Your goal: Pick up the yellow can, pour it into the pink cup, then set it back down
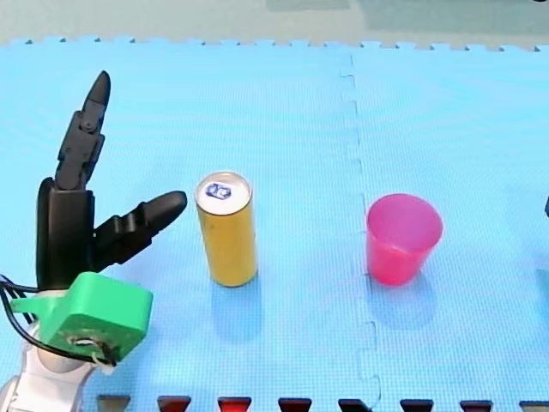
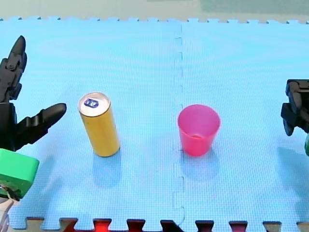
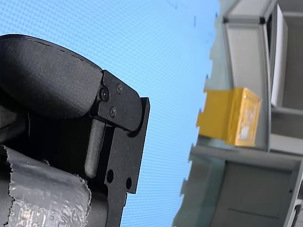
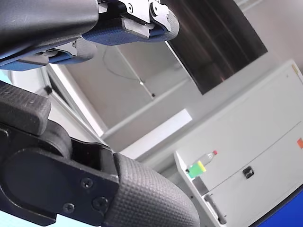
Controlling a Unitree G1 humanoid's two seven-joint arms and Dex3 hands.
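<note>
The left robot hand [image 1: 67, 227] sits at the near left of the blue foam mat [image 1: 257, 103], holding nothing, its black fingers stretched out rather than curled, with a green block [image 1: 90, 313] mounted at its wrist. The yellow can [image 1: 226, 230] stands upright on the mat just to the right of this robot hand, near the tip of its lowest finger but not touching it; the can's silver top with a blue mark faces up. Further right of the can, past the seam [image 1: 356, 129] where two mat tiles join, the pink cup [image 1: 403, 239] stands upright with its mouth open upward, well apart from the left robot hand. The cup lies between the can and the right robot hand [image 2: 295, 107], which shows at the far right edge, apart from the cup; whether it is wide or narrow I cannot tell. In the first wrist view a yellow box [image 3: 229, 116] sits among grey framing beyond the mat's toothed edge.
</note>
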